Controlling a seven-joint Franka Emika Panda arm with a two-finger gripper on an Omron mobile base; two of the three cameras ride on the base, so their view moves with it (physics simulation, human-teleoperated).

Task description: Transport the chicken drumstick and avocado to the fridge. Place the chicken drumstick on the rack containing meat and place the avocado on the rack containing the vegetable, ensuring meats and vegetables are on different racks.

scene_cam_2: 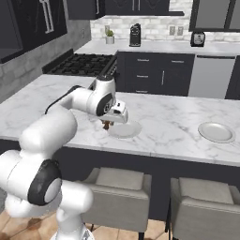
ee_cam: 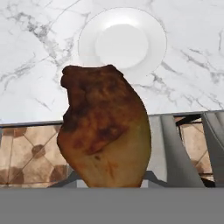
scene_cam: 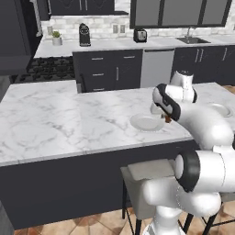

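Claw (scene_cam_2: 108, 123) clamped shut, arm stretched forward, low.

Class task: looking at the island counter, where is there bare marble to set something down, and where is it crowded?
Free: the wide marble left of the near plate, and the stretch between that plate and the second plate. Crowded: beside the near plate, where the gripper holds the drumstick.
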